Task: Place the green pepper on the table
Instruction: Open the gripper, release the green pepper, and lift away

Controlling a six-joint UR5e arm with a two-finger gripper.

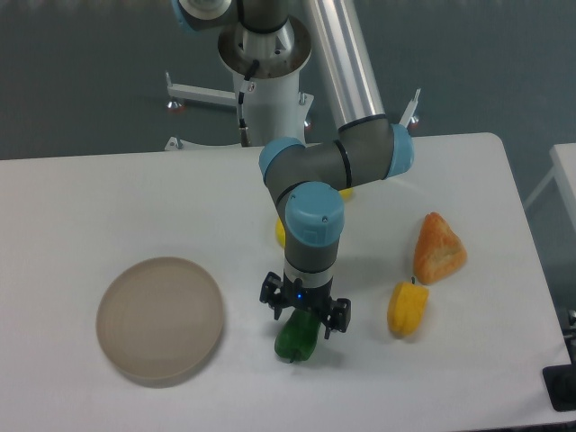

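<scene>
The green pepper (pixel 295 338) lies on the white table (pixel 108 198) near the front edge, its glossy body tilted and stretched toward the front left. My gripper (pixel 303 318) points down at a slight tilt directly over its upper end. The jaws stand spread to either side of the pepper and look open, no longer pressing it. The gripper's body hides the pepper's top.
A round beige plate (pixel 160 319) sits to the left of the pepper. To the right are a yellow pepper (pixel 407 309) and an orange wedge-shaped item (pixel 438 249). A small yellow object (pixel 280 233) peeks out behind the arm. The table's front edge is close.
</scene>
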